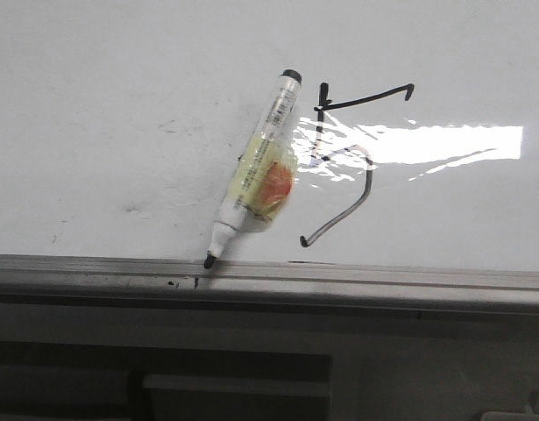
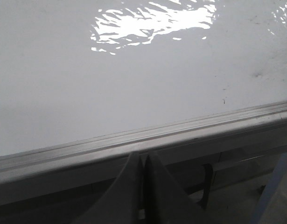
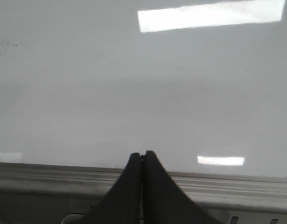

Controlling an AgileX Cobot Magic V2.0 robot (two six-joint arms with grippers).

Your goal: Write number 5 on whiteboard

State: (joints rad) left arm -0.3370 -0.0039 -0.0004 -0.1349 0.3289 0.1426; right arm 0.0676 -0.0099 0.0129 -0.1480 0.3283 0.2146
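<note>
A large glossy white whiteboard [image 1: 111, 105] with faint grey smudges is seen in the front view, bordered along its near side by a grey metal edge strip [image 1: 357, 279]. The number 5 [image 1: 343, 162] is drawn in thin black marker strokes right of the board's centre: a short vertical line, a top bar hooked at its right end, and a curved greyish lower tail that ends just above the edge strip. A bright rectangular glare patch [image 1: 444, 143] is laid across the middle of the figure.

A white-barrelled marker pen [image 1: 251, 171] with a black rear end is found lying on the board just left of the number, tilted, its uncapped black tip resting at the edge strip. A lump of yellowish tape with an orange patch [image 1: 267, 182] is wrapped around the barrel.

Neither gripper appears in the front view. In the left wrist view the dark left gripper [image 2: 144, 157] is shown with its fingers pressed together and nothing between them — positioned at the edge strip. In the right wrist view the dark right gripper [image 3: 143, 154] is likewise closed and empty, above the strip at the board's edge.
</note>
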